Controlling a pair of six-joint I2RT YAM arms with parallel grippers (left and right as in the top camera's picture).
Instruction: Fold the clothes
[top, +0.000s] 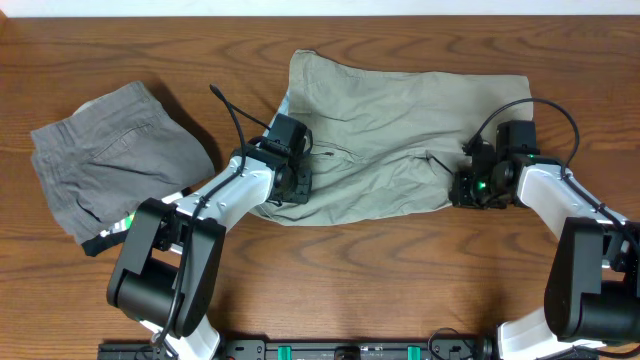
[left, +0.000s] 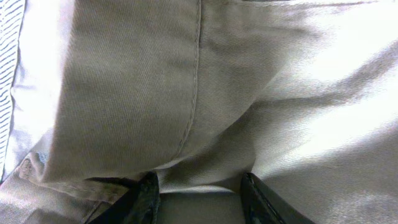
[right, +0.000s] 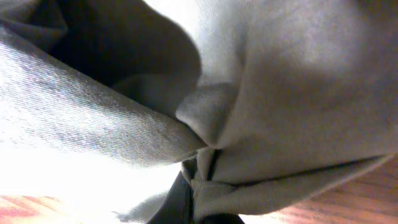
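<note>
The pale khaki clothes (top: 390, 140) lie spread and wrinkled across the middle of the table. My left gripper (top: 290, 188) is at their lower left edge. In the left wrist view a ridge of the khaki cloth (left: 249, 93) is bunched between the two dark fingers (left: 146, 194), and the gripper (left: 199, 194) is part open. The striped inner lining (left: 9, 62) shows at the far left. My right gripper (top: 466, 188) is at the lower right edge. In the right wrist view it (right: 199, 186) is shut on a folded hem of the cloth (right: 298, 93), just above the wood.
A darker grey pair of shorts (top: 110, 165) with a black waistband lies at the left, apart from the khaki pair. The brown wooden table (top: 400, 280) shows bare in front of the clothes. The arms' bases stand at the front edge.
</note>
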